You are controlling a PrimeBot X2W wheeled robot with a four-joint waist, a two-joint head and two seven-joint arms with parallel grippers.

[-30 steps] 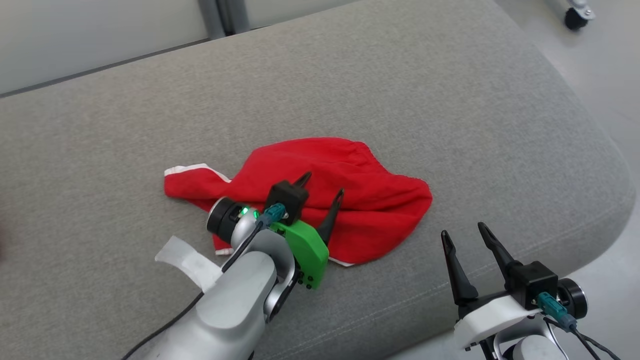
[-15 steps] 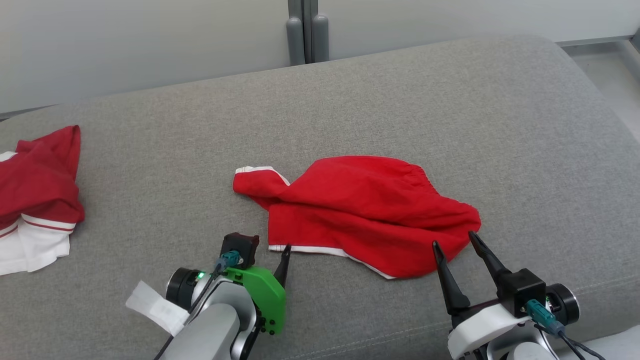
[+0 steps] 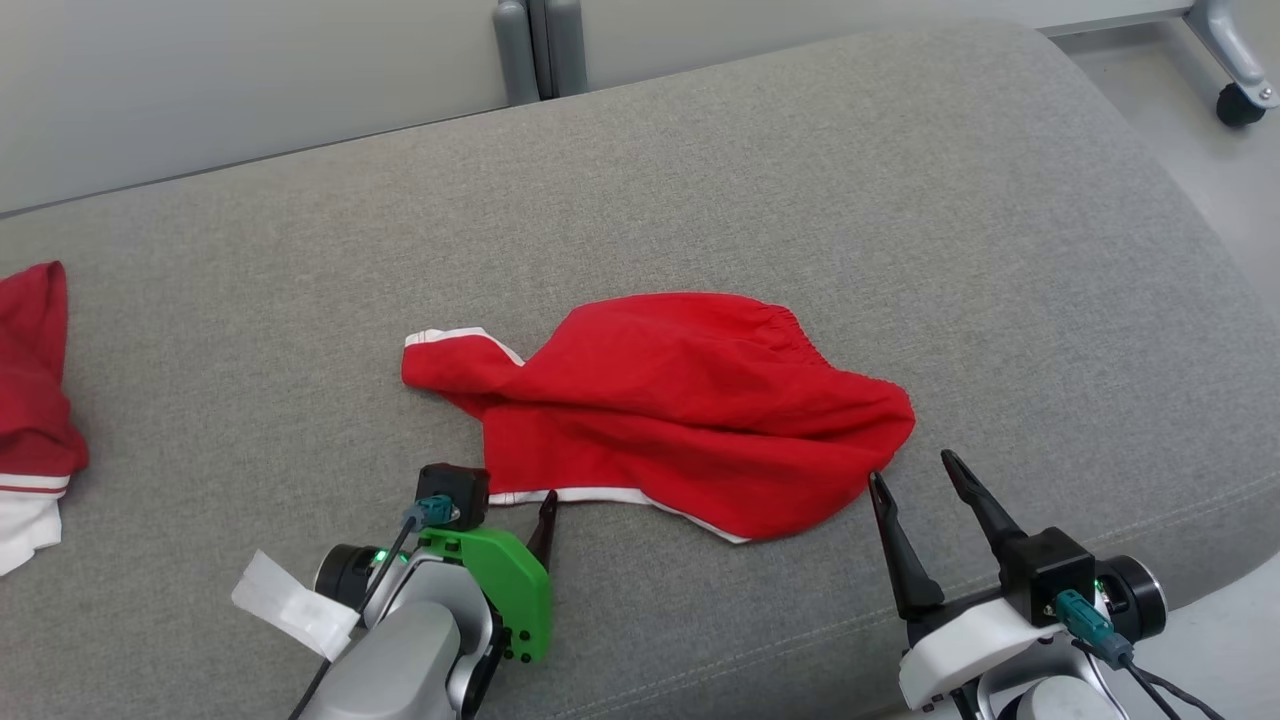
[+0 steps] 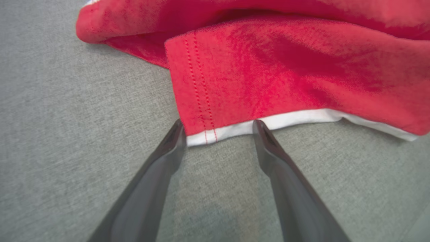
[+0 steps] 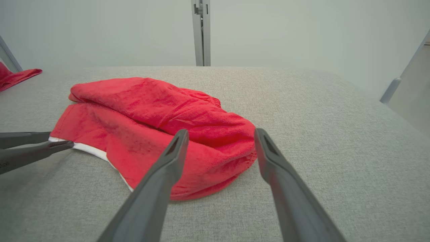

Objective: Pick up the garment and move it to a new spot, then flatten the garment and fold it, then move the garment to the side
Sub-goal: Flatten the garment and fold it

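The garment (image 3: 660, 410) is a pair of red shorts with white trim, lying crumpled in the middle of the grey cushion (image 3: 800, 180). My left gripper (image 3: 505, 498) sits at its near left corner, open. In the left wrist view the left gripper (image 4: 217, 126) has both tips at the white hem of the garment (image 4: 285, 67), with nothing pinched. My right gripper (image 3: 912, 468) stands open just short of the garment's right end. In the right wrist view the right gripper (image 5: 220, 131) frames the bunched end of the garment (image 5: 151, 114).
A second red and white piece of clothing (image 3: 30, 400) lies at the cushion's far left. The cushion's rounded edge is at the right. A grey post (image 3: 530, 50) stands behind against the wall, and a caster wheel (image 3: 1240, 100) is on the floor at the right.
The head camera has shifted. My left gripper has drawn back from above the garment to its near hem, staying open. The right gripper now stands closer to the garment's right end.
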